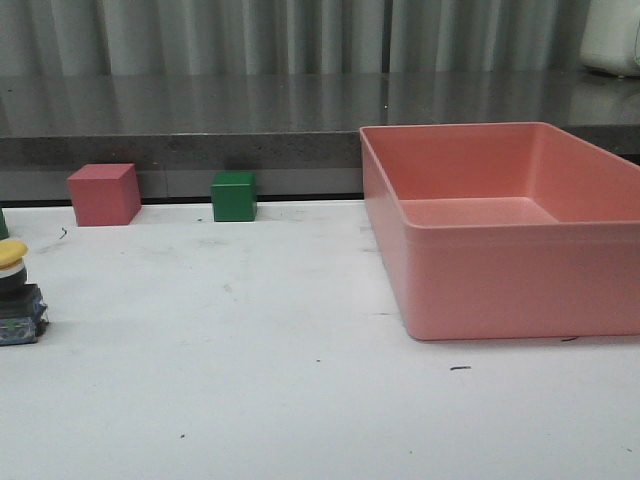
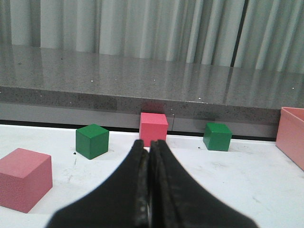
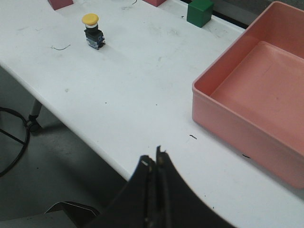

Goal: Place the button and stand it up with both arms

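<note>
**Button upright at the left edge, both jaws clenched on nothing**

The small push-button switch with a round yellow cap, black collar and blocky black-and-bluish base [image 1: 18, 297] stands upright on the white, scuffed tabletop [image 1: 300, 400], right at the left edge of the front view and partly cut off there; nothing touches it; the right wrist view shows the same button whole [image 3: 92, 31], cap uppermost, near the tabletop's left edge, with a thin dark scrap lying beside it.

The front view shows no arm at all; only the wrist cameras do; the left gripper [image 2: 149, 190] has its two black pointed jaws pressed together with nothing between them, above the tabletop facing the back edge; the right gripper [image 3: 156, 190] likewise has its jaws clenched on nothing, hanging over the tabletop's near edge, well apart from the button.

The large salmon-pink plastic bin with a raised rim [image 1: 500, 290] fills the right side of the tabletop, reaching toward the back right corner; along the back edge sit a pink cube [image 1: 103, 194] and a dark green cube [image 1: 234, 196], apart from each other; the left wrist view alone shows more blocks whole: a second green cube [image 2: 92, 140] and a larger pink cube [image 2: 23, 179]; the right wrist view alone shows the floor below the tabletop's near edge, with a black cable [image 3: 14, 137].

No brand, label or legible writing shows in any view.
</note>
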Controlling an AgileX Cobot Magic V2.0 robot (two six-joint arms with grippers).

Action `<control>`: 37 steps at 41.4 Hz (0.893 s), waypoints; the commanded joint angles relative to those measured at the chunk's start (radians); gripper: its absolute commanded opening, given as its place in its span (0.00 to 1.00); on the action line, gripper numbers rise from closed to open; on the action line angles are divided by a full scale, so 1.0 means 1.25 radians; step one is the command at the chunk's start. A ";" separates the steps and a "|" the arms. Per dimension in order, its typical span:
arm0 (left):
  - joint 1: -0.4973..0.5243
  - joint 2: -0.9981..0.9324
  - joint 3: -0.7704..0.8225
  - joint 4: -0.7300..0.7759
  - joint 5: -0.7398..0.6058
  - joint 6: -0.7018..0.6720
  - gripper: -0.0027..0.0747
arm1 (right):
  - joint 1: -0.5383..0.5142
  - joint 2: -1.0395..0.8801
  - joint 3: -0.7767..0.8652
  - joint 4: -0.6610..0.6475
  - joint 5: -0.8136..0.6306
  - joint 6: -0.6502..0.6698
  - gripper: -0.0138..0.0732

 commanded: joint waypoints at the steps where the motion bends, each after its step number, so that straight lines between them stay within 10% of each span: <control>1: 0.003 -0.020 0.012 -0.007 -0.070 0.000 0.01 | -0.001 0.003 -0.019 0.009 -0.054 -0.004 0.08; 37: 0.003 -0.020 0.012 -0.007 -0.070 0.000 0.01 | -0.428 -0.416 0.690 -0.087 -0.788 -0.004 0.08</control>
